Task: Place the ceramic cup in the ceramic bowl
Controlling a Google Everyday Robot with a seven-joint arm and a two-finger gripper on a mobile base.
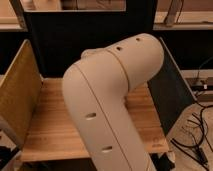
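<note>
Mostly the beige arm [107,107] blocks the wooden table [50,130], hiding the jaws.

A wooden bench boxed in by panels on three sides.

The bench [50,130] has a pale plank top. A tan board [17,92] stands along its left edge, a dark panel [172,92] along its right edge and a black one [75,42] behind its back edge. Cables [197,140] lie tangled on the floor past the right front corner.

table [50,130]: light wood slats | gripper: out of view behind arm [110,105]
</note>
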